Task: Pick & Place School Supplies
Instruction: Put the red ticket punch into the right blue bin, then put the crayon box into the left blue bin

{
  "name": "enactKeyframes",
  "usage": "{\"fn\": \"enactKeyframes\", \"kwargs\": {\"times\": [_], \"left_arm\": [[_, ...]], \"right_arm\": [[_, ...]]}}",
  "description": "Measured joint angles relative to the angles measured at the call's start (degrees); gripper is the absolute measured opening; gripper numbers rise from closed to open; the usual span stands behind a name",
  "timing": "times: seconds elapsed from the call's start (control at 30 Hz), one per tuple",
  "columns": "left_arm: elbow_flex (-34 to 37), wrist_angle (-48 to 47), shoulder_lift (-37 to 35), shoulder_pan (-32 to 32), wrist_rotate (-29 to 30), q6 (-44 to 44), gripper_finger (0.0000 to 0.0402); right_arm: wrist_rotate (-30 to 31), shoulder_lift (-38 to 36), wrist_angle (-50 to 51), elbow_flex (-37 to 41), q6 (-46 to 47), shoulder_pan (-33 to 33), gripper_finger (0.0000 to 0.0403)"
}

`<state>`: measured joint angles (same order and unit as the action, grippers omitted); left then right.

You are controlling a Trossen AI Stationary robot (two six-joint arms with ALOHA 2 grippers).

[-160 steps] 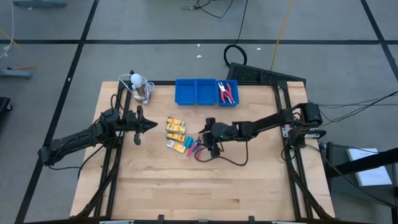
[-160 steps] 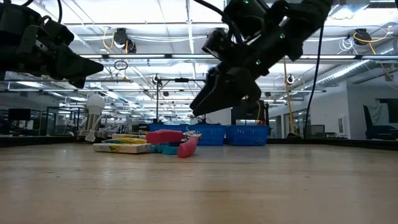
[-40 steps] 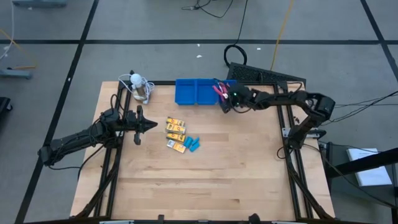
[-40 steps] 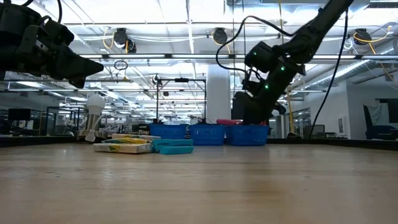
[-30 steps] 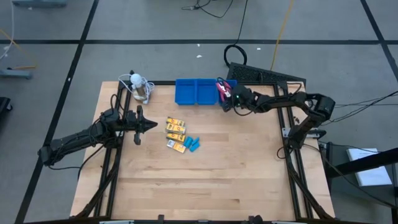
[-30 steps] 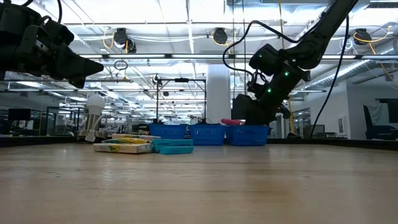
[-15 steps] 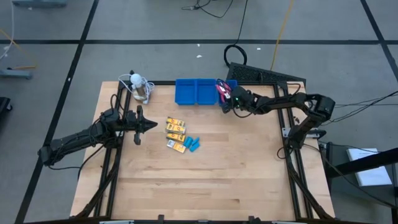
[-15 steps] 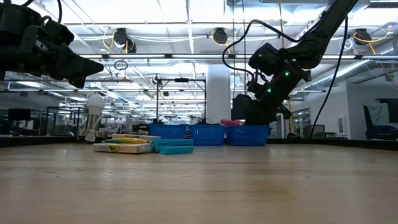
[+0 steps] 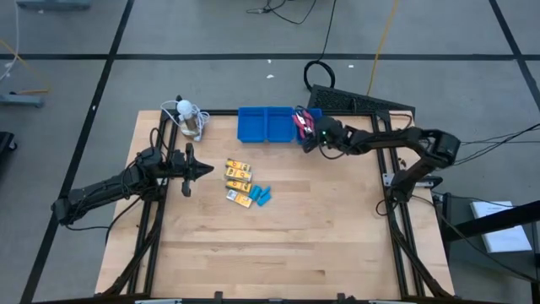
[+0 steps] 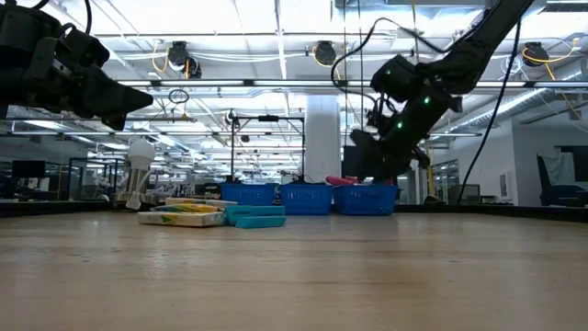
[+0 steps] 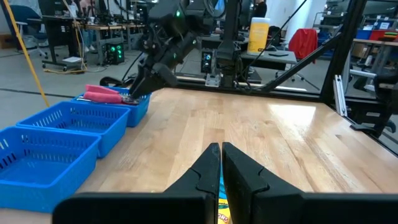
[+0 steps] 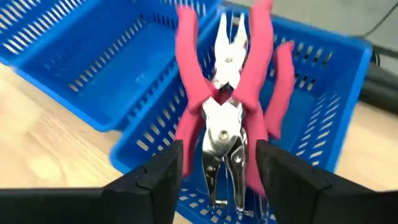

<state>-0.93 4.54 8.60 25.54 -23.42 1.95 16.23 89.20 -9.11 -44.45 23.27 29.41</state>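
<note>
Two pink-handled plier-like tools point(image 12: 221, 93) lie one on the other in the right compartment of the blue tray point(image 9: 266, 124). My right gripper point(image 12: 219, 148) hangs open just above them, a finger standing on either side of the metal jaws without touching; it also shows in the high view point(image 9: 307, 135) and the low view point(image 10: 367, 158). Several yellow-orange packets point(image 9: 239, 179) and light-blue pieces point(image 9: 264, 195) lie flat mid-table. My left gripper point(image 11: 221, 149) is shut and hovers left of the packets point(image 9: 205, 171).
A white round object with a coiled cable point(image 9: 187, 114) stands at the far left corner, beside the tray. The tray's left and middle compartments point(image 11: 56, 134) hold nothing. Bare wood point(image 9: 278, 245) spans the near half of the table. Black frame rails run along both sides.
My right gripper has moved from mid-table near the packets to over the tray's right compartment. The pink-handled tools rest still in the tray.
</note>
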Motion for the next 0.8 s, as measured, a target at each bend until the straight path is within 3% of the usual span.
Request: {"fn": "enactKeyframes", "kwargs": {"times": [0.17, 0.37, 0.53, 0.8], "left_arm": [[0.0, 0.0, 0.0, 0.0, 0.0, 0.0, 0.0019], [0.0, 0.0, 0.0, 0.0, 0.0, 0.0, 0.0019], [0.0, 0.0, 0.0, 0.0, 0.0, 0.0, 0.0019], [0.0, 0.0, 0.0, 0.0, 0.0, 0.0, 0.0019]], "right_arm": [[-1.5, -8.1, 3.6, 0.0, -1.8, -0.1, 0.0222], [-16.4, -20.7, 12.6, 0.0, -3.7, -0.9, 0.0231], [-25.1, -32.5, 13.9, 4.7, -6.4, -6.6, 0.0225], [-25.4, -52.1, 2.2, 19.6, -14.4, -17.4, 0.0216]]}}
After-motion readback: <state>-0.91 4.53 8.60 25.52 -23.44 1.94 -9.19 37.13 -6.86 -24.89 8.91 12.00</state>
